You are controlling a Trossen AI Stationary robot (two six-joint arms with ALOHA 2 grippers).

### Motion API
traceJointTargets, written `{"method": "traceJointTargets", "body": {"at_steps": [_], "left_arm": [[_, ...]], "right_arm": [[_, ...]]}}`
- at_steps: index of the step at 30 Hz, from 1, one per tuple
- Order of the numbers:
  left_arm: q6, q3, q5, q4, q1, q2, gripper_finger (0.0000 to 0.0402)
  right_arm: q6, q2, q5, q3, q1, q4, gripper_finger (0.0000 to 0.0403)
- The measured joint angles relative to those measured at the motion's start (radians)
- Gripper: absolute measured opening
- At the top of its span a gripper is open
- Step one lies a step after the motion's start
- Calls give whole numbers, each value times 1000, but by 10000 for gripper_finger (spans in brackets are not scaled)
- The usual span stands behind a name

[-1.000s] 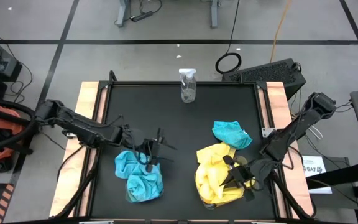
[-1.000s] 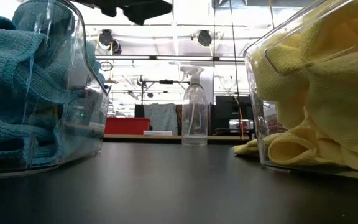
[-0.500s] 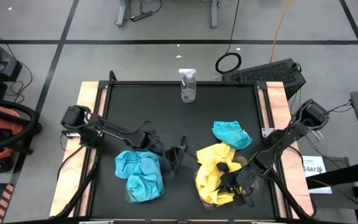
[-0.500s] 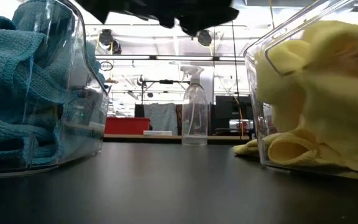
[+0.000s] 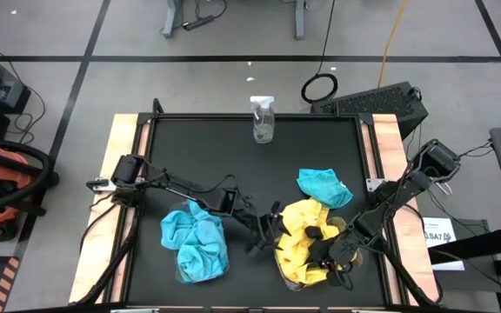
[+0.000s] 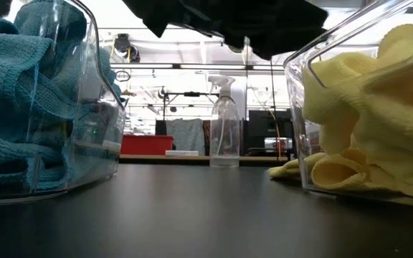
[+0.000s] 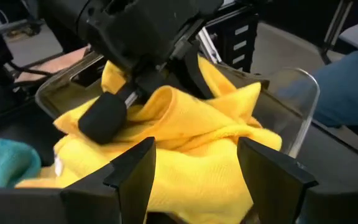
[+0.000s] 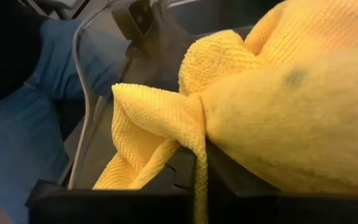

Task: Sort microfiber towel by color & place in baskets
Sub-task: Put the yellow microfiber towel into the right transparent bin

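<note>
The right clear basket (image 5: 296, 280) holds a heap of yellow microfiber towels (image 5: 296, 233). My right gripper (image 5: 322, 236) is down in that heap, shut on a yellow towel (image 8: 166, 112). My left gripper (image 5: 270, 228) hangs open just left of this basket, its fingers (image 7: 135, 171) facing the yellow heap (image 7: 191, 137) without touching it. The left basket (image 6: 106, 86) is full of turquoise towels (image 5: 196, 243). One turquoise towel (image 5: 324, 186) lies flat on the black table beyond the yellow basket. My right gripper pinches a bunched fold of a yellow towel (image 8: 194, 115) between its two fingers, several layers gathered together. The fingers (image 7: 104, 118) slant down from the table's right side into the basket. The towel rests on the yellow heap inside the basket, slack.
A clear spray bottle (image 5: 263, 119) stands upright at the middle of the table's far edge. A corner of yellow cloth (image 6: 287, 170) lies on the table beside the right basket's wall (image 6: 300, 107). Bare black table lies between the two baskets.
My left gripper has swung from above the turquoise basket toward the table's right edge, sinking a little, and now faces the yellow basket, still open. My right gripper has sunk into the yellow basket with its towel, which has settled onto the heap.
</note>
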Motion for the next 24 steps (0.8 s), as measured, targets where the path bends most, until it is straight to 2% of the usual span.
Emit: {"method": "traceJointTargets", "body": {"at_steps": [8, 15, 20, 24], "left_arm": [[2, 24, 23, -11, 0, 8, 233], [2, 24, 23, -32, 0, 8, 233], [2, 24, 23, -38, 0, 8, 233], [4, 24, 23, -50, 1, 3, 233]], "right_arm": [[23, -31, -50, 3, 0, -20, 95], [-6, -192, -49, 55, 2, -78, 173], [-20, -298, -43, 114, 2, -173, 205], [-50, -369, -21, 166, 3, -286, 212]]}}
